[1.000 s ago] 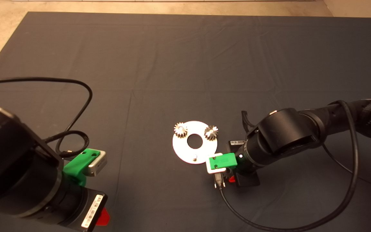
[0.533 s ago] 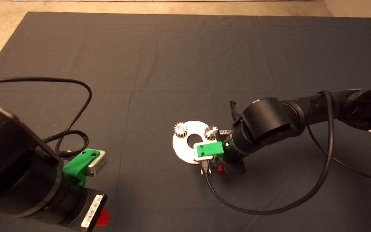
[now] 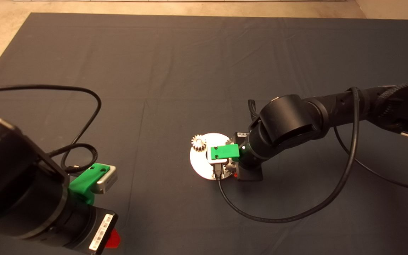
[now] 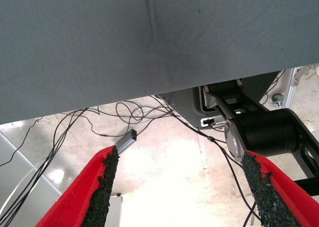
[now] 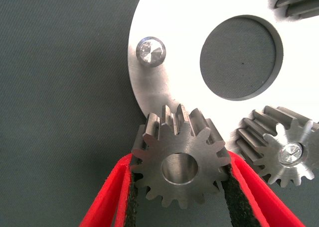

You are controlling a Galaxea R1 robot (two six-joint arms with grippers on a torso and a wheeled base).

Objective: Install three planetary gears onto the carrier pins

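A: Right gripper (image 5: pixel 178 187)?
B: Pinching third gear (image 5: pixel 178 163) between both pads, over white disc (image 3: pixel 198 163) rim, mid-mat toward near edge. Bare pin (image 5: pixel 150 52) close by, not engaged.
A: Other two gears?
B: Seated on pins (image 3: pixel 198 142) (image 5: pixel 280 153).
A: Left gripper (image 4: pixel 182 189)?
B: Near-left corner, jaws spread, holding nothing.

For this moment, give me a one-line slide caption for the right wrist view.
Right pincer grips the third gear at the white disc's rim, short of the last bare pin; another gear sits pinned nearby.

Far gear (image 5: pixel 297 0) cut by edge
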